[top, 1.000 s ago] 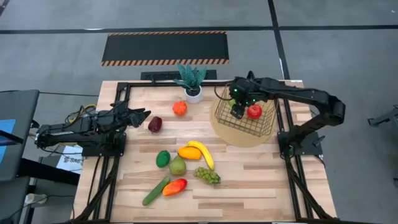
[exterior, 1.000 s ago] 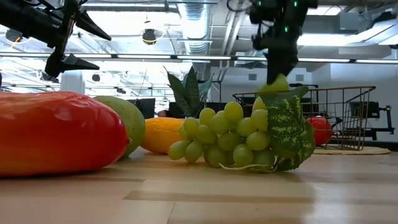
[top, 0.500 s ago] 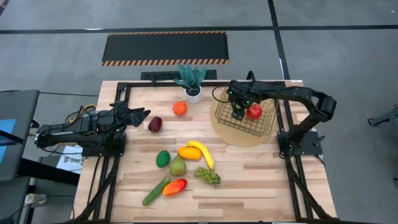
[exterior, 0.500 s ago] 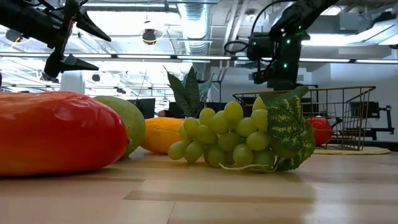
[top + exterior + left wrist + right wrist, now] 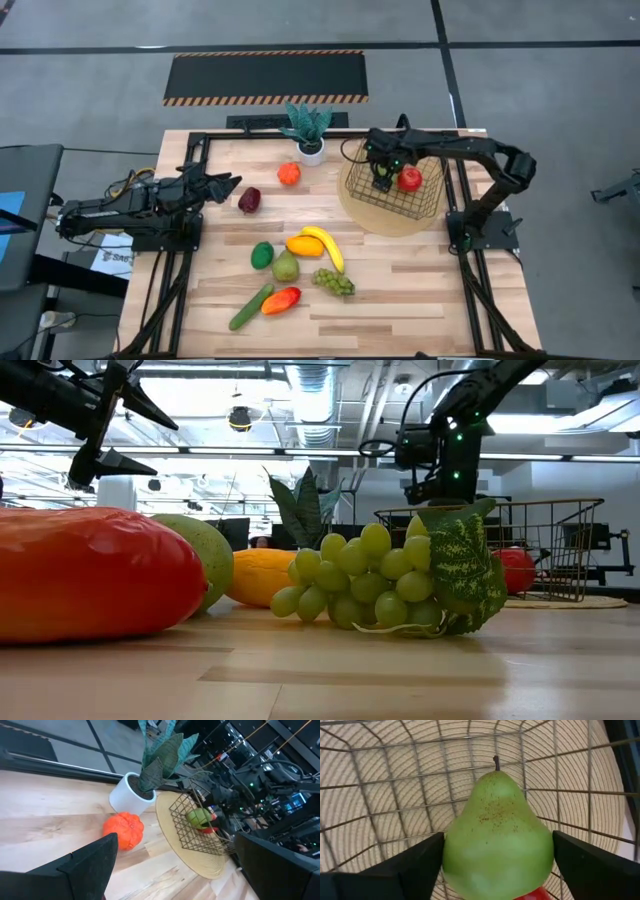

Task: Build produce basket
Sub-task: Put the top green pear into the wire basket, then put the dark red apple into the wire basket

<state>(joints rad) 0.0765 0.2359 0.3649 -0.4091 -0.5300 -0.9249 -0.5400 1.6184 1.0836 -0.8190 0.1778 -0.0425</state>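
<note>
The table (image 5: 400, 290) is evenly lit from above, with only soft shadows. In the low view, bright ceiling lights glare, and the near pepper (image 5: 90, 570) is blurred. The pear (image 5: 497, 835) is seen sharply.

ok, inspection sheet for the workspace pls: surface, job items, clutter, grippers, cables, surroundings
Surface: wooden table, on a black frame.
Job's things: basket on a round mat, red apple inside. Banana, grapes, cucumber, plum and other produce lie on the table.
Clutter: potted plant.
Grippers: right gripper in the basket, holding a green pear. Left gripper open, beside the plum.
Cables: wires by the left arm's base.
Surroundings: striped floor mat.
</note>
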